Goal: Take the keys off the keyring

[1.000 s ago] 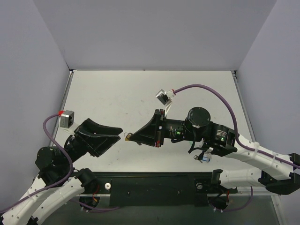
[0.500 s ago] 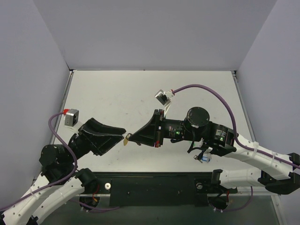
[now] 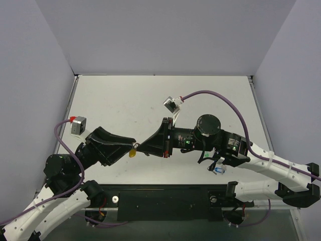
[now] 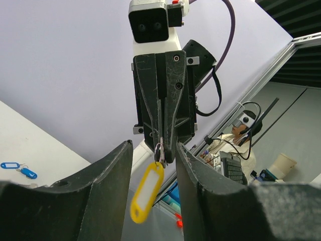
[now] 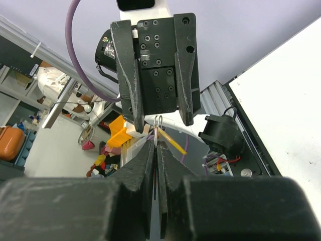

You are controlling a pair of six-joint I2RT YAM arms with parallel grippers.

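My right gripper [image 3: 139,147] is shut on the thin silver keyring [image 5: 158,123], which sticks out just past its fingertips; it also shows in the left wrist view [image 4: 158,150]. A yellow key [image 4: 147,193] tag hangs from the ring, seen in the top view [image 3: 132,152] and edge-on in the right wrist view [image 5: 173,143]. My left gripper [image 3: 131,142] is open and faces the right one tip to tip. Its two fingers [image 4: 108,186] stand either side of the ring and yellow tag without touching them. Both grippers are held above the table.
Two blue key tags lie loose on the white table [image 3: 125,100], in the top view beside the right arm [image 3: 218,170]. Grey walls close in the left, back and right. A black rail runs along the near edge [image 3: 165,198].
My left gripper has moved right and closer to the right gripper, so its open fingers now flank the ring and yellow tag. The right arm has shifted slightly left.
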